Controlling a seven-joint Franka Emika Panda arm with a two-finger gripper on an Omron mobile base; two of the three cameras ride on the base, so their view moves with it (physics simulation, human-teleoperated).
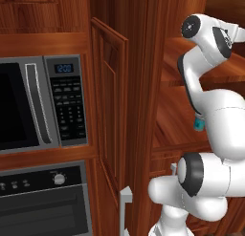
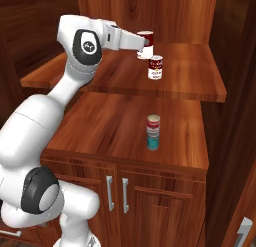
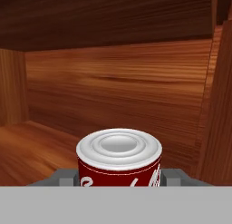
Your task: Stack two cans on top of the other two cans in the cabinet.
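White arm reaches level over the cabinet's upper shelf [image 2: 190, 81]; my gripper [image 2: 142, 47] holds the dark-red-and-white soup can [image 2: 145, 41], fingers at its sides, beside another soup-style can [image 2: 156, 67]. Red can tops teal can [image 2: 153, 140] below.

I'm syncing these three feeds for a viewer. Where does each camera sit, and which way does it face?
Left base view: behind-left, facing the grey microwave and reddish-brown cabinet's door; white arm at right.
Right base view: behind-right, facing the shelves; arm at left, reaching the red-and-white soup can.
Hand view: on the hand, facing the cabinet's right side wall; fingers flank that can.
Shared by the right base and hand views: that can.
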